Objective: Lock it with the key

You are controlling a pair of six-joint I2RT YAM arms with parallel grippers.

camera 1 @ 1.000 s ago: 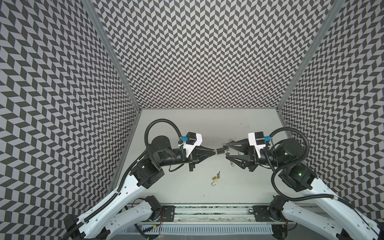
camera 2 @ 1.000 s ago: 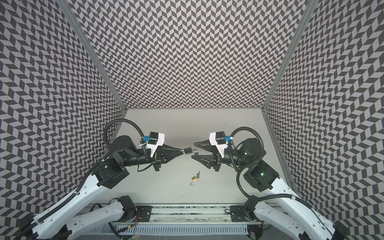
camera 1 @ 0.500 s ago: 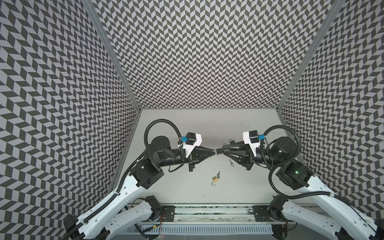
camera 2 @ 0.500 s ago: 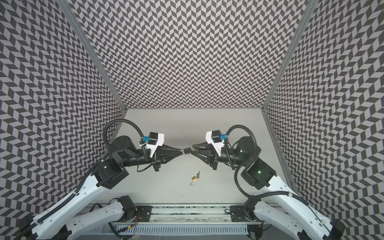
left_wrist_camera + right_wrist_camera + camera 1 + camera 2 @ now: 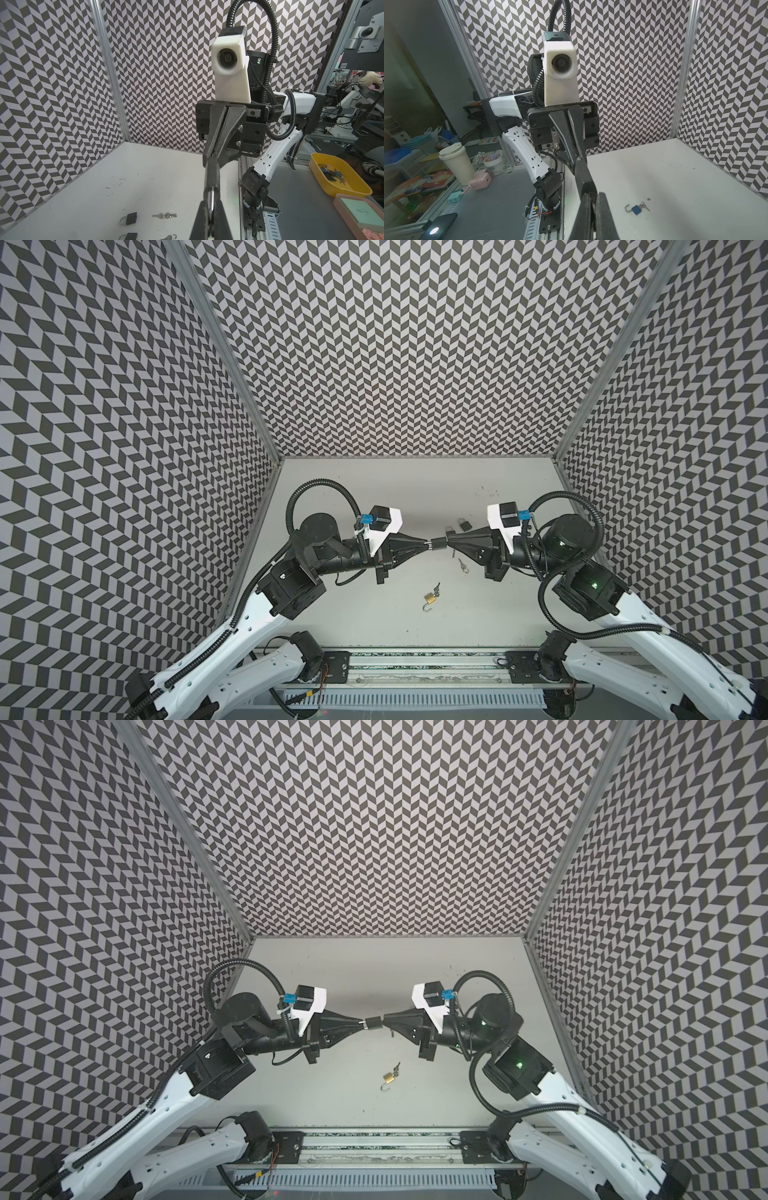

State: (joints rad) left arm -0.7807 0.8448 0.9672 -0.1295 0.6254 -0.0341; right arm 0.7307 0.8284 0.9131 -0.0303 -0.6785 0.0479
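Starting nearest me: brass padlock point(image 5: 431, 597) lies on the table point(image 5: 374, 489), shackle open, keys point(image 5: 436, 587) right at it. Behind that, up in the air mid-table, left pincer point(image 5: 429, 546) clamps the black padlock point(image 5: 438, 543) at its shackle end, and right pincer point(image 5: 449, 537) is pinched closed at the other end. Key-turning stage I'd guess, locking not done. The key and keyhole are hidden inside the grip.

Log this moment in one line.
left end effector: shut on black padlock, midair | right end effector: shut on its other end | brass padlock: open, on table
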